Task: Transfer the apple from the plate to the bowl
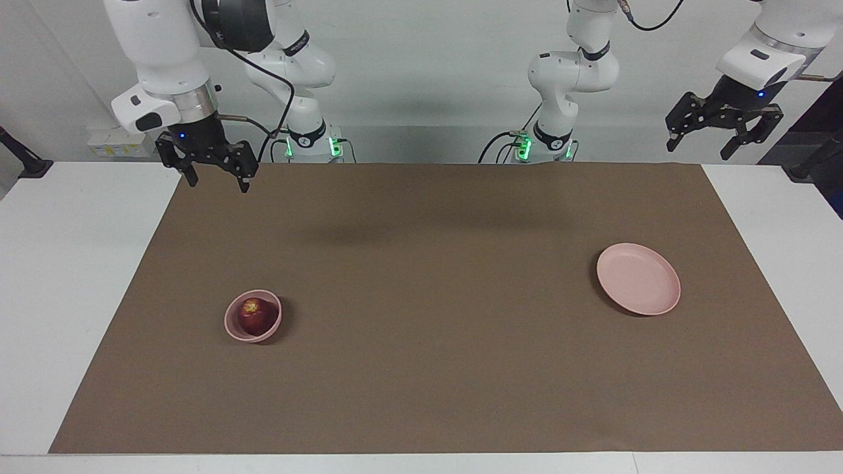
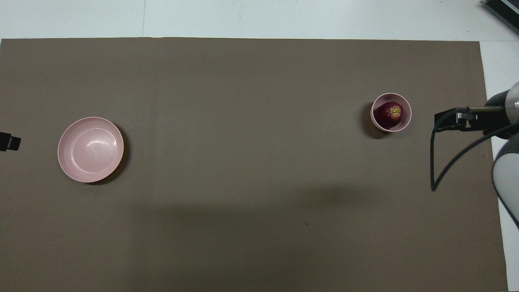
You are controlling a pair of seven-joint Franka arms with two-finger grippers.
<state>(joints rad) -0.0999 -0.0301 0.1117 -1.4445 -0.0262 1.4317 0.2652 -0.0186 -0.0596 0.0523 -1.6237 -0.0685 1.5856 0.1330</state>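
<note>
The dark red apple (image 1: pixel 255 315) lies inside the small deep pink bowl (image 1: pixel 245 337), toward the right arm's end of the brown mat. It also shows in the overhead view, the apple (image 2: pixel 390 114) in the bowl (image 2: pixel 408 118). The wide pink plate (image 1: pixel 637 278) (image 2: pixel 90 149) is bare, toward the left arm's end. My right gripper (image 1: pixel 217 178) hangs open and empty, raised over the mat's edge by the robots. My left gripper (image 1: pixel 703 140) hangs open and empty, raised over the left arm's end of the table, apart from the plate.
A brown mat (image 1: pixel 421 368) covers most of the white table (image 1: pixel 59 276). The right arm's wrist and its cable (image 2: pixel 454 154) reach into the overhead view beside the bowl. A dark tip of the left gripper (image 2: pixel 9 142) shows beside the plate.
</note>
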